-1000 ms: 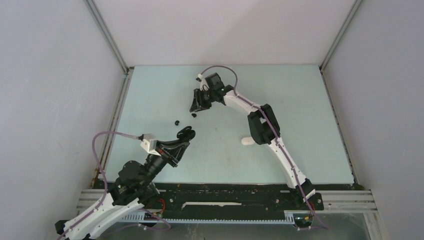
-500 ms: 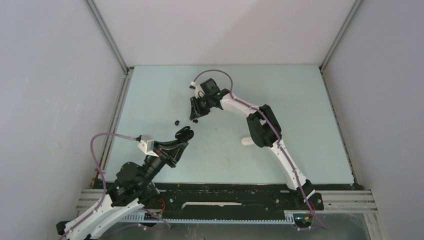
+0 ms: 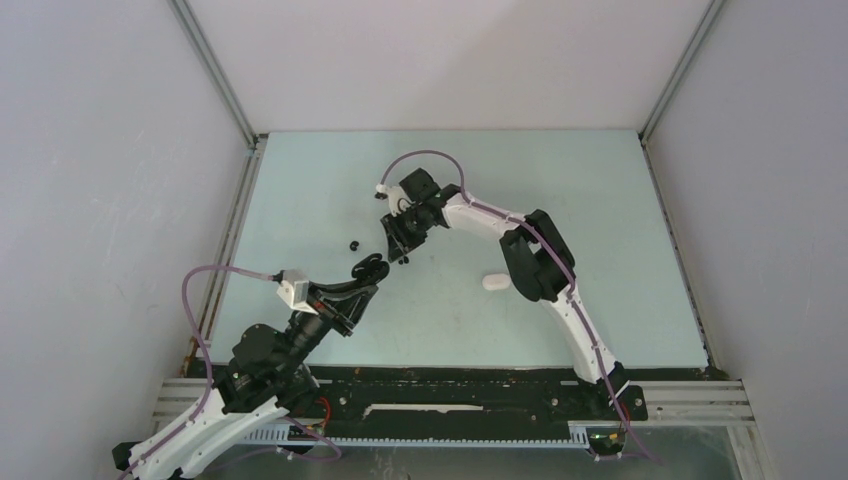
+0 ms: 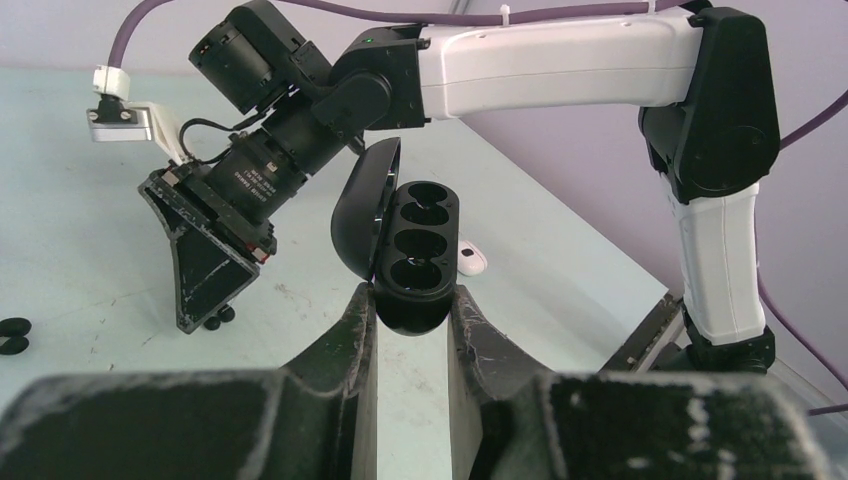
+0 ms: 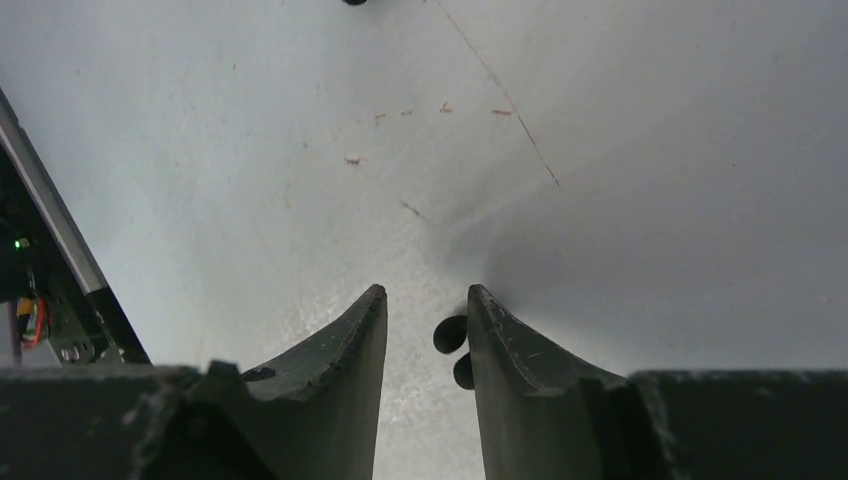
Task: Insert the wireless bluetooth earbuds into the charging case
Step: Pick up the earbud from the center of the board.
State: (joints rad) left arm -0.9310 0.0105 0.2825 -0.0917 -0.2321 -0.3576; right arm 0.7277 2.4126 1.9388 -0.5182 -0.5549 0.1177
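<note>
My left gripper (image 3: pixel 368 270) (image 4: pixel 412 300) is shut on the black charging case (image 4: pixel 412 255), held lid-open with its empty wells showing. My right gripper (image 3: pixel 400 248) (image 5: pixel 425 295) points down at the table just beyond the case, jaws apart. A black earbud (image 5: pixel 450 333) lies between its fingers, against the inner side of the right finger; it also shows in the left wrist view (image 4: pixel 215 318) at the fingertip. Another black earbud (image 3: pixel 353 243) (image 4: pixel 12 335) lies on the table to the left.
A small white oval piece (image 3: pixel 495 282) (image 4: pixel 470 260) lies on the light-blue table (image 3: pixel 600 220) right of the case, near the right arm's elbow. Grey walls with metal corner rails enclose the table on three sides.
My right gripper has moved nearer and slightly right. The black earbud at its tips has shifted along with it. My left gripper has barely moved.
</note>
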